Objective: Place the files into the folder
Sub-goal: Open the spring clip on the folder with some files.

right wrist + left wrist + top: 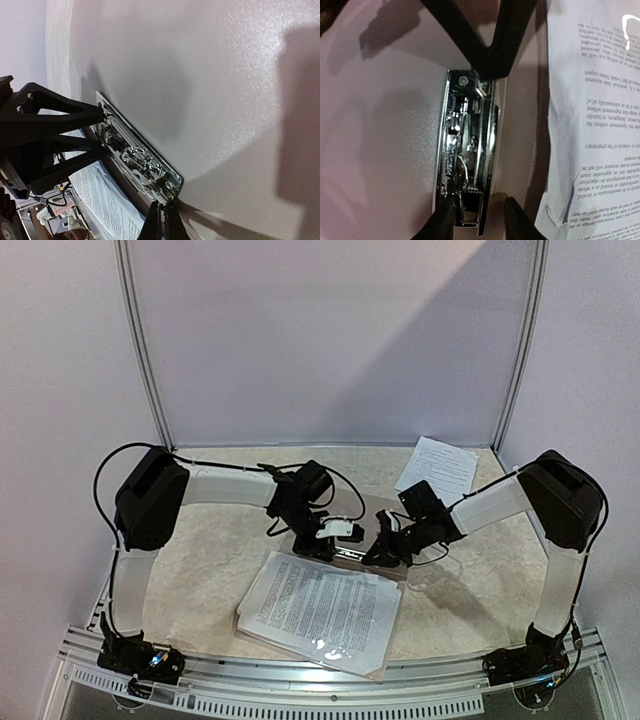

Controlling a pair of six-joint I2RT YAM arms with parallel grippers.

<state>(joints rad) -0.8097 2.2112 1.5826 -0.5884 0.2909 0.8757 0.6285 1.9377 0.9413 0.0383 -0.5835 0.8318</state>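
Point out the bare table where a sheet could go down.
Bare: between left arm and the files; between files and right arm; back strip left of the lone sheet. Crowded: centre, around the clip.

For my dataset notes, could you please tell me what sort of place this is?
Probably a lab robot booth: plain white wall panels in metal frames, a marbled tabletop, two arms on a slotted rail.
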